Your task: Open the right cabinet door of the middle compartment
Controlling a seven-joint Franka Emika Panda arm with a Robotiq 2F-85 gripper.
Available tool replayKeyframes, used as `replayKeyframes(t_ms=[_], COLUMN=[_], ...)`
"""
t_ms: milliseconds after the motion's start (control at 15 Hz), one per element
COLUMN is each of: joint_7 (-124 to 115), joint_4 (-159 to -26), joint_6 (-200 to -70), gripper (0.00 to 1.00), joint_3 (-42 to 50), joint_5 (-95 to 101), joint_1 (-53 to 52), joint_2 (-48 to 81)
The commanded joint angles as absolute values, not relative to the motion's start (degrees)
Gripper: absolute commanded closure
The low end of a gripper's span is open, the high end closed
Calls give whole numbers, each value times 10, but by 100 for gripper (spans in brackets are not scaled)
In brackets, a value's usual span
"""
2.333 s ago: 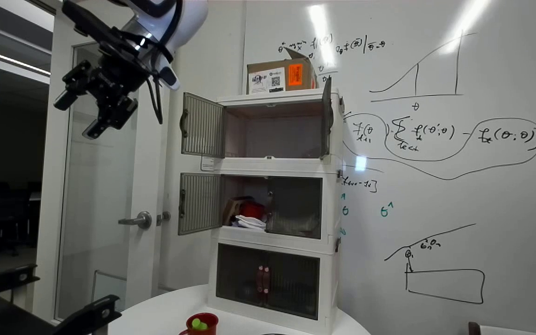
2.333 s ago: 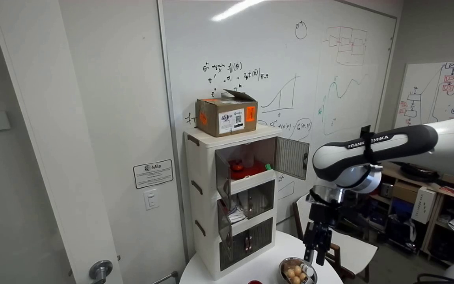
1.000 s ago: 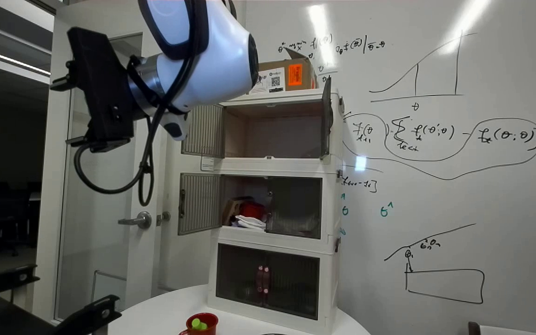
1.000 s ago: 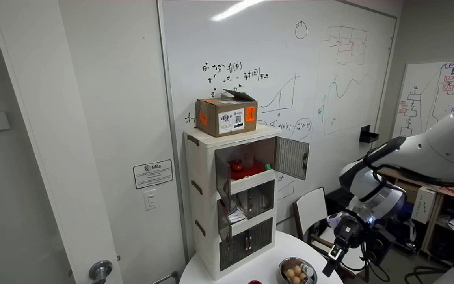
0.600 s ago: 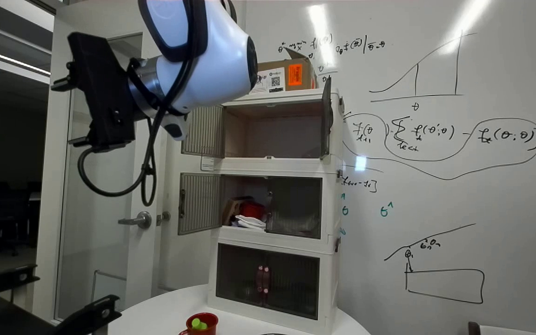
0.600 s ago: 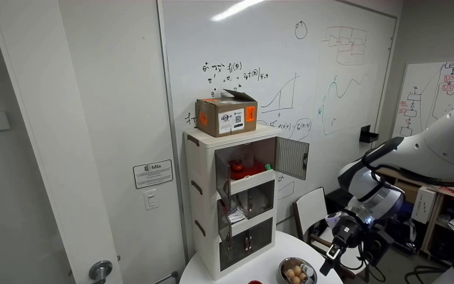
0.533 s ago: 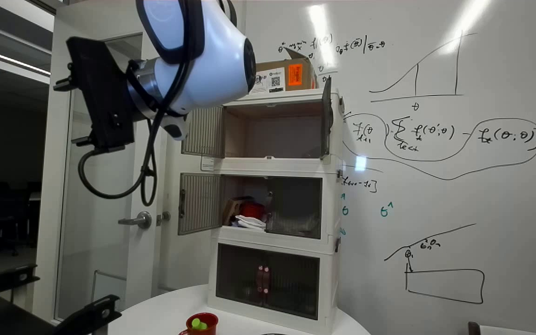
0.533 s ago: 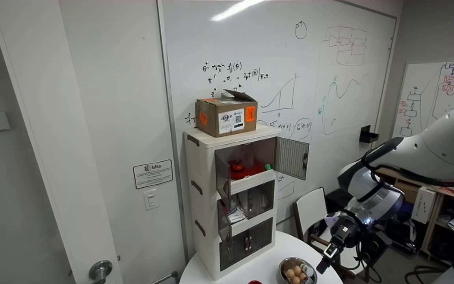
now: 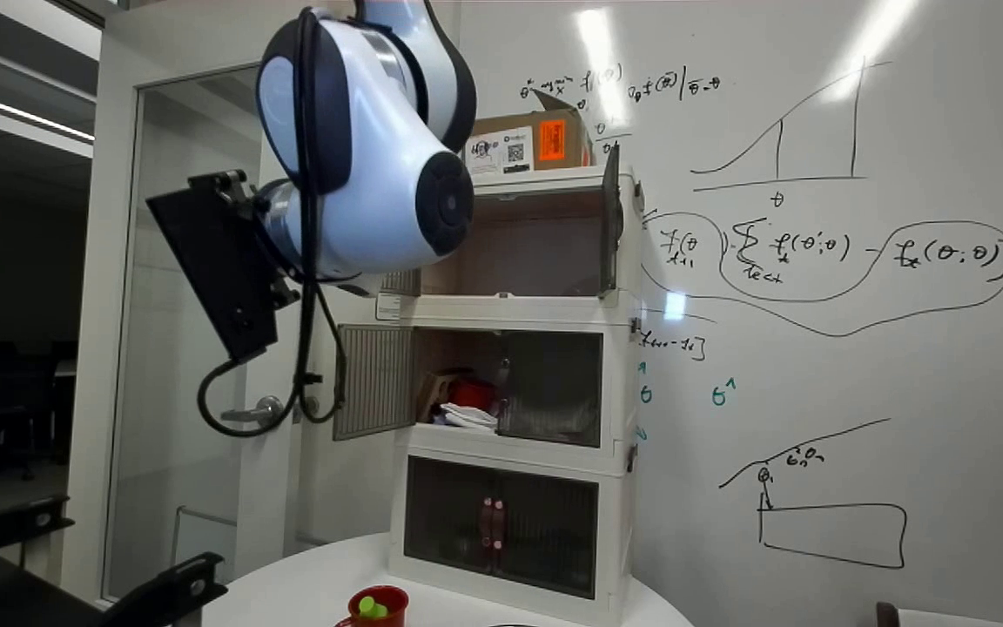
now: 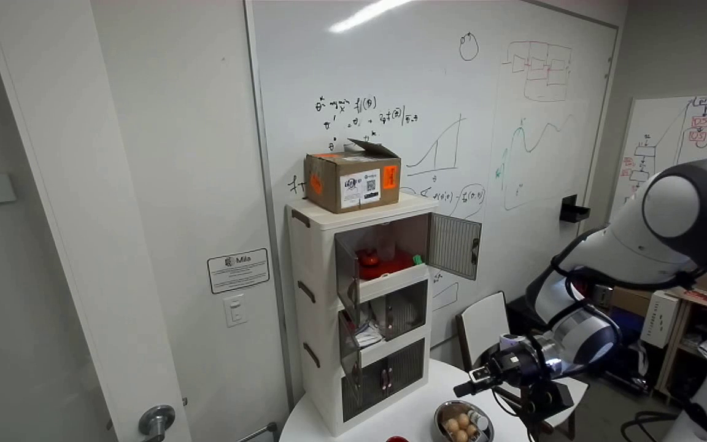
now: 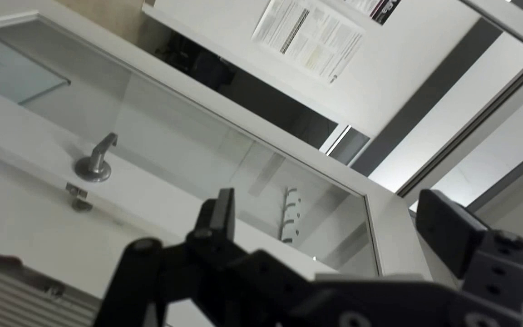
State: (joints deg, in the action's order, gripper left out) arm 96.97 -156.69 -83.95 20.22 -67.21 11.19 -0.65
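Observation:
The middle compartment [image 9: 506, 437] of the white cabinet shows in both exterior views. Its right door [image 9: 552, 388], dark and see-through with a handle on its inner edge, looks shut; it also shows in an exterior view [image 10: 409, 311]. Its left door [image 9: 375, 380] stands open, with white cloth and a red thing inside. My gripper [image 11: 332, 215] is open with nothing between its fingers in the wrist view. In an exterior view the gripper [image 10: 469, 387] hangs above the bowl, apart from the cabinet. The other exterior view hides the fingers behind the black mount.
The top tier's doors [image 10: 455, 247] stand open; the bottom tier's [image 9: 501, 527] are shut. A cardboard box [image 10: 353, 183] sits on top. A metal bowl of eggs [image 10: 461, 423] and a red mug [image 9: 390, 610] stand on the round table [image 10: 418, 408]. A ribbed door panel [image 11: 12, 295] shows in the wrist view.
My gripper has turned from pointing down to pointing more level. In the last half second the arm has lowered and shifted toward the cabinet side. The cabinet doors have not moved.

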Motion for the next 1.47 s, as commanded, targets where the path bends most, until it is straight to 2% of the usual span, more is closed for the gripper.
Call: replayKeyframes(t_ms=[0, 733, 1267, 1400], joint_7=[1089, 1302, 1327, 1315], joint_4=[-1512, -1320, -1224, -1243], joint_6=[-814, -896, -968, -959], gripper=[0, 0, 0, 0], joint_3=[187, 151, 129, 133], joint_5=[-763, -910, -999, -984], joint_1=[136, 128, 123, 125], joint_2=[99, 232, 308, 293])
